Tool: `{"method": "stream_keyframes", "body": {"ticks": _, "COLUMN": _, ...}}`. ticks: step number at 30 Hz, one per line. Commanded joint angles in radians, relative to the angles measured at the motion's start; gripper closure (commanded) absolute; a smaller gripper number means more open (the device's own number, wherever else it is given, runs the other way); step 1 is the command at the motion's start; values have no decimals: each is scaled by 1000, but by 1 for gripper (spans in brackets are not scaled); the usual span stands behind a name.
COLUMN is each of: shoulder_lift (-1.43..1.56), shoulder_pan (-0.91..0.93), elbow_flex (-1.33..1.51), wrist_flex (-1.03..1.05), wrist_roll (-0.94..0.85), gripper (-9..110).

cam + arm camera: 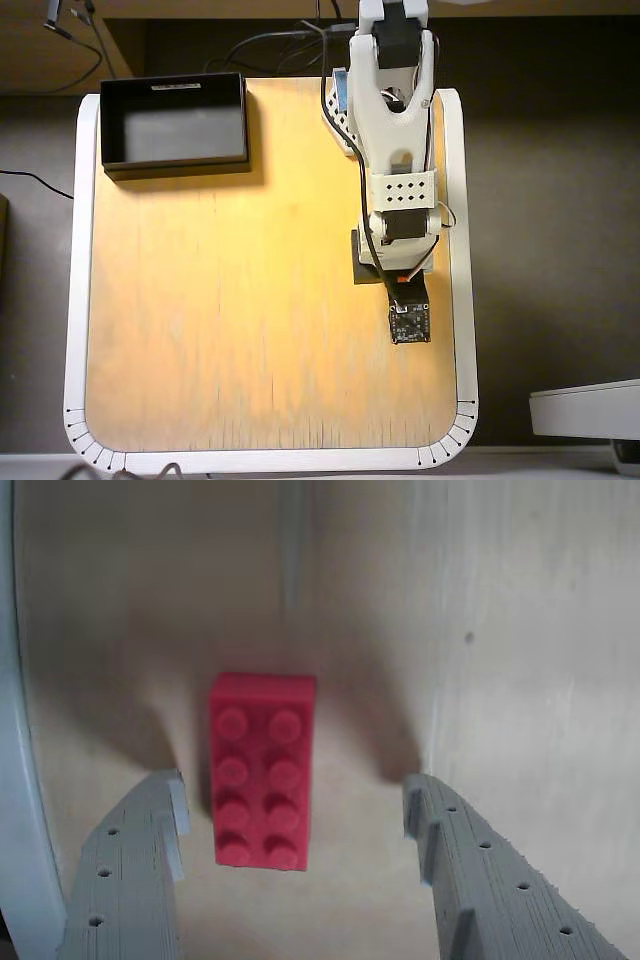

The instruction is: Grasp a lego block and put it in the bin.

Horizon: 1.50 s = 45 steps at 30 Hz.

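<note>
Wrist view: the red brick (262,770) lies flat on the pale wooden board (520,660), studs up in two rows of four, its long axis running up and down the frame. The gripper (296,805) is spread wide, one grey finger (135,870) at lower left and the other at lower right, each with a row of small holes. The brick sits between the two fingertips, closer to the left one, and touches neither; a narrow strip of board shows on its left side and a broader one on its right. Soft shadows of both fingers fall on the board beyond the brick. A white curved rim (18,780) runs along the left edge of the frame. Overhead view: the white arm (395,130) reaches from the top edge down over the right part of the board, ending in a dark wrist module (409,322). The arm hides the brick and the fingertips here. The black bin (175,165) stands at the board's top left corner, well apart from the arm, its grey floor bare. The white rim frames the board on all sides but the top.
</note>
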<state>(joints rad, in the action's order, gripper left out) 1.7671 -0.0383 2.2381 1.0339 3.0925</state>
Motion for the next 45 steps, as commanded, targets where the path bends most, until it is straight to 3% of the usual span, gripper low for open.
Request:
{"method": "stream_keyframes", "body": {"ticks": 1, "shoulder_lift": 2, "shoulder_pan": 11, "elbow_flex": -12, "wrist_flex": -20, "wrist_roll": 9, "gripper": 87}}
{"method": "stream_keyframes", "body": {"ticks": 10, "shoulder_lift": -5, "shoulder_pan": 15, "elbow_flex": -12, "wrist_flex": -20, "wrist_roll": 14, "gripper": 101}}
{"method": "stream_keyframes", "body": {"ticks": 21, "shoulder_lift": 34, "shoulder_pan": 44, "elbow_flex": -20, "wrist_flex": -20, "wrist_roll": 49, "gripper": 101}}
{"method": "stream_keyframes", "body": {"ticks": 32, "shoulder_lift": 324, "shoulder_pan": 167, "elbow_flex": -35, "wrist_flex": 5, "wrist_roll": 84, "gripper": 101}}
{"method": "stream_keyframes", "body": {"ticks": 45, "shoulder_lift": 503, "shoulder_pan": 499, "elbow_flex": -414, "wrist_flex": 499, "wrist_roll": 103, "gripper": 101}}
